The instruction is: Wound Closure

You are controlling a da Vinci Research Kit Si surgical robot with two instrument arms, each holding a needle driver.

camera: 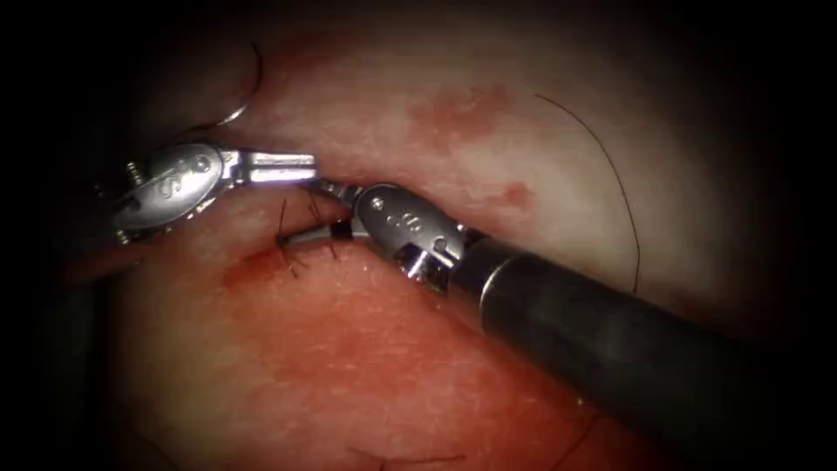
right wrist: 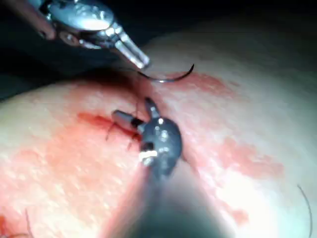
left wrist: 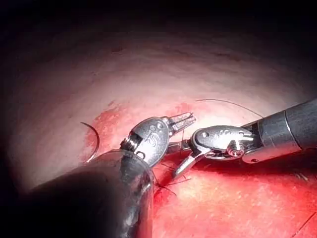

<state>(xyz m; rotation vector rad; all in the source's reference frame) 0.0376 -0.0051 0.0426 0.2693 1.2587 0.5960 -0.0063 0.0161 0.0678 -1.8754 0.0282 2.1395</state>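
The curved needle point(camera: 250, 87) lies free on the tissue point(camera: 366, 349) at the far left, above the left tool; neither tool holds it and it does not look driven in. My left tool point(camera: 309, 166) has its jaws slightly open, with nothing visible between them, just above the cut point(camera: 488, 228). My right tool point(camera: 316, 211) comes up from the lower right with its jaws open, straddling a stitch point(camera: 286, 237) with short dark thread ends; it holds nothing. In the wrist views I see the needle point(left wrist: 92, 141) point(right wrist: 168, 77), the left tool point(left wrist: 188, 118) point(right wrist: 141, 60) and the right tool point(left wrist: 174, 159) point(right wrist: 131, 109).
A long dark thread point(camera: 615, 179) curves over the pale tissue on the right. Red fluid point(camera: 261, 266) stains the tissue around the stitch and below it. More thread ends point(camera: 410, 458) lie at the lower edge.
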